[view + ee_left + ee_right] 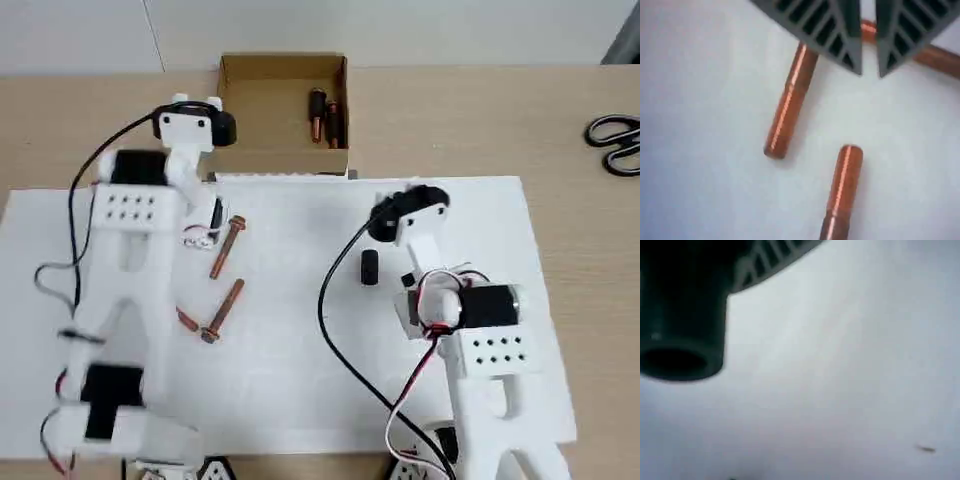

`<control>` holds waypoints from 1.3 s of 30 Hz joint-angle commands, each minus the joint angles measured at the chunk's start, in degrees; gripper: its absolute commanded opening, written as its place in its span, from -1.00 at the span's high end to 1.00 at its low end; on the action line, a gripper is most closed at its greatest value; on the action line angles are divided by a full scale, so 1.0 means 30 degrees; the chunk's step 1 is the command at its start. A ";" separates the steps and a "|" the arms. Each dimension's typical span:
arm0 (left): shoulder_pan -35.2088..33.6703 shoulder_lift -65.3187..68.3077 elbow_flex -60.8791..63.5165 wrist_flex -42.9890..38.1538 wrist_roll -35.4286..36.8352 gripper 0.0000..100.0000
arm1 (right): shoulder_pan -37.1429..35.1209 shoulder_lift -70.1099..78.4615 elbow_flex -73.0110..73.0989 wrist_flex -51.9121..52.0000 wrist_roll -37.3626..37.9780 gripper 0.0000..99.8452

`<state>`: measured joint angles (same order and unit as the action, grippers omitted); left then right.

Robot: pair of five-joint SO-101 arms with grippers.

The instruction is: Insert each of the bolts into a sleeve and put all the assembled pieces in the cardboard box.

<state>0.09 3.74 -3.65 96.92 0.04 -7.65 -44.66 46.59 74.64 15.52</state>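
Note:
Two copper bolts [228, 247] [222, 310] lie on the white sheet, and a third short copper piece [187, 320] shows beside the left arm. My left gripper [869, 65] hovers just above them, its jaws a narrow gap apart with nothing between them. Under it lie one bolt shank [790, 100], another [842, 185], and a third [935, 55] behind the fingers. My right gripper [380, 262] is beside a black sleeve [682, 335] [370, 266] on the sheet's middle, hollow end showing. The cardboard box [250, 95] at the back holds assembled pieces [325, 115].
The white sheet [300, 380] covers most of the wooden table. Black scissors [615, 142] lie at the far right edge. Cables hang from both arms over the sheet. A pale strip [280, 176] lies between the box and the sheet.

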 commanded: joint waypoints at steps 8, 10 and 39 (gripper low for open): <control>0.2081 0.6066 -0.6520 0.0879 -0.0440 0.98 | 0.0952 -0.0396 -0.0059 0.0366 0.0176 0.99; 0.2139 0.6886 -0.7194 0.0879 -0.0440 0.94 | 0.0952 -0.0396 -0.0059 0.0601 0.0205 0.99; 0.0908 1.4623 -1.2938 0.0733 -0.1377 0.79 | 0.0952 -0.0337 -0.0059 0.0952 0.0234 0.99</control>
<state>2.99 46.55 -38.64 99.03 -3.82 -5.10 -44.66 46.77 77.80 15.52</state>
